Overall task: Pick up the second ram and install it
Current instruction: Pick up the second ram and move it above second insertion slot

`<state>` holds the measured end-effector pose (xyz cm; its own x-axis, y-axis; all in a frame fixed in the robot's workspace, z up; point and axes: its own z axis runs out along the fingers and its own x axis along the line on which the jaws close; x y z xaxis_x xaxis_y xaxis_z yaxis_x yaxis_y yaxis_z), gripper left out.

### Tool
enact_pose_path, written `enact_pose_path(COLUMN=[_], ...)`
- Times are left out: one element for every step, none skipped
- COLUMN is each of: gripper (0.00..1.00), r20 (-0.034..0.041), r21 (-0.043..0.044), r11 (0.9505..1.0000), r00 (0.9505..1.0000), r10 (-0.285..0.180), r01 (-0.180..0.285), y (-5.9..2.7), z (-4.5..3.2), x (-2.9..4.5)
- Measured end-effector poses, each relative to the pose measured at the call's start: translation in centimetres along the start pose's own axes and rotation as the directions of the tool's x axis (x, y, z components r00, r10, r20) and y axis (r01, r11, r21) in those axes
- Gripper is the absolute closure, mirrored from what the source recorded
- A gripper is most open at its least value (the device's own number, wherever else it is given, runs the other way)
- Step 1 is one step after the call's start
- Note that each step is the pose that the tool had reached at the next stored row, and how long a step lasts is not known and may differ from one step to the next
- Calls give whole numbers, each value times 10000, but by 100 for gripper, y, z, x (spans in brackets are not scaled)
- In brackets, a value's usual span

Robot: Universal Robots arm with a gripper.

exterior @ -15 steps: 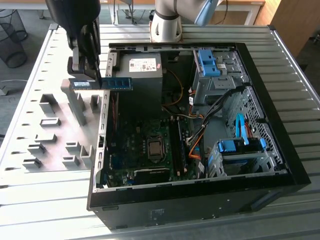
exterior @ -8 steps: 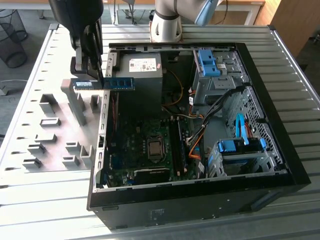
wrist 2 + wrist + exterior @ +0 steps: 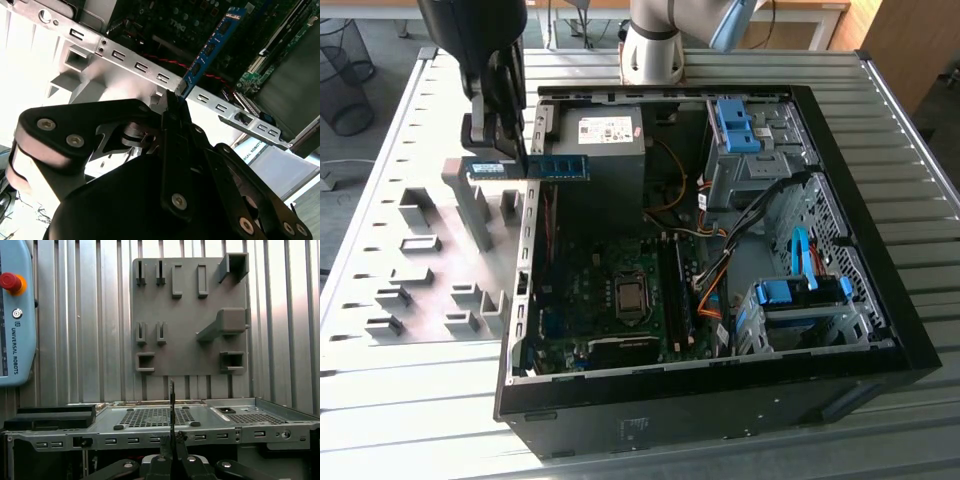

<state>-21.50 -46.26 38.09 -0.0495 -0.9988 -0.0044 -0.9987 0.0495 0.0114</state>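
Gripper [image 3: 498,152] is pinching the second ram [image 3: 558,166] near its middle, fingers pressed tight onto it [image 3: 212,45], holding it level in the air. The stick is hanging over the open computer case [image 3: 880,335] wall on the exterior view's left, just beside the power supply [image 3: 605,150]. The grey fixture plate [image 3: 420,270] is lying outside that wall.

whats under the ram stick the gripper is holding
The ram stick, clamped in the gripper, hangs over the case's slotted metal rail, with a red cable and the motherboard below that. Part of its middle is covered by the fingers.
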Motion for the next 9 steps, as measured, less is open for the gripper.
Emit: enact_pose_path(gripper=[86,86,86,86,86,86,86,86,86], r20=[0,-1,0,0,0,0,0,0,0], r21=[0,-1,0,0,0,0,0,0,0], r11=[10000,10000,10000,10000,10000,10000,10000,10000,10000], r00=[10000,10000,10000,10000,10000,10000,10000,10000,10000], r10=[-1,-1,1,0,1,1,0,0,1], r01=[1,1,-1,0,-1,-1,0,0,-1], y=[-7,-16,-27,-44,-67,-90,-114,-138,-163], z=[0,-1,0,0,1,1,1,2,2], x=[-1,-1,-1,-2,-3,-5,-6,-7,-8])
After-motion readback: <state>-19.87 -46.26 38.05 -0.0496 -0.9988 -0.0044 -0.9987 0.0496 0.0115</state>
